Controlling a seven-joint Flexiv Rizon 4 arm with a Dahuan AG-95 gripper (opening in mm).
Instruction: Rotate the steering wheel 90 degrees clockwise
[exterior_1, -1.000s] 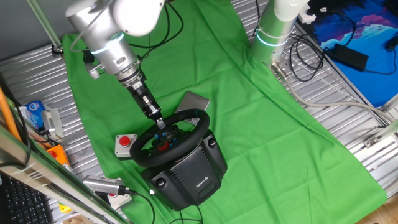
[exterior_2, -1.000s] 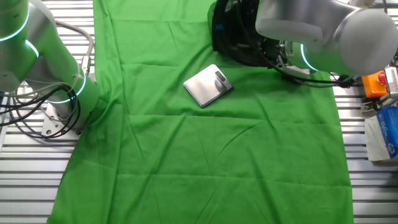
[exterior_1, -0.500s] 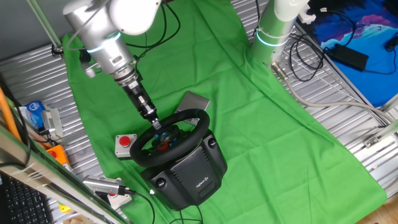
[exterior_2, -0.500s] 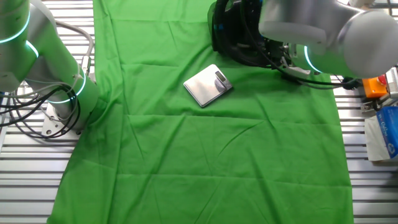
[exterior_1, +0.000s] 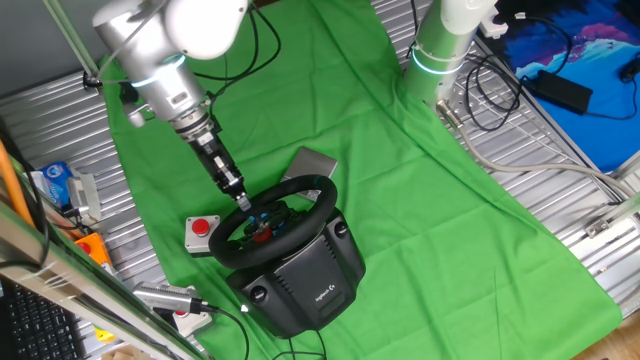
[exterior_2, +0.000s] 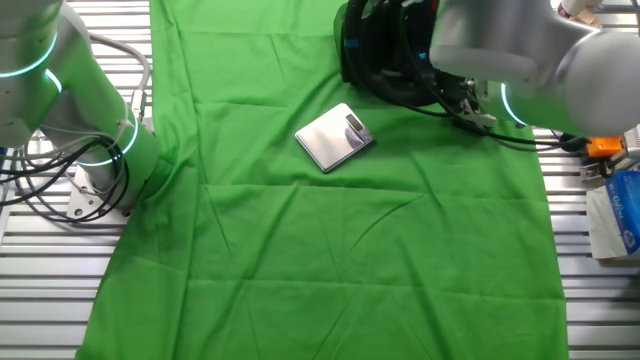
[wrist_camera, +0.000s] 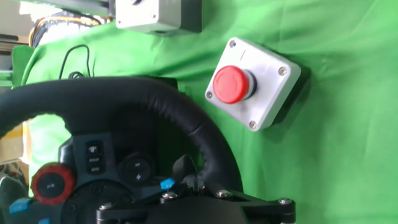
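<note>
steering wheel (exterior_1: 278, 219) just below fingers (exterior_1: 240, 198)

Wheel (wrist_camera: 186, 118) rim: matt black, stitched leather look. Cloth (exterior_1: 420, 200): green, wrinkled fabric. Button box (wrist_camera: 258, 87): smooth grey plastic, glossy red cap. Worktop (exterior_2: 590, 300): ribbed bare metal.

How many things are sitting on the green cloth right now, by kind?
Steering wheel on its black base: 1
Grey button box with a red round button: 2
Flat silver device: 1
Total: 4
</note>
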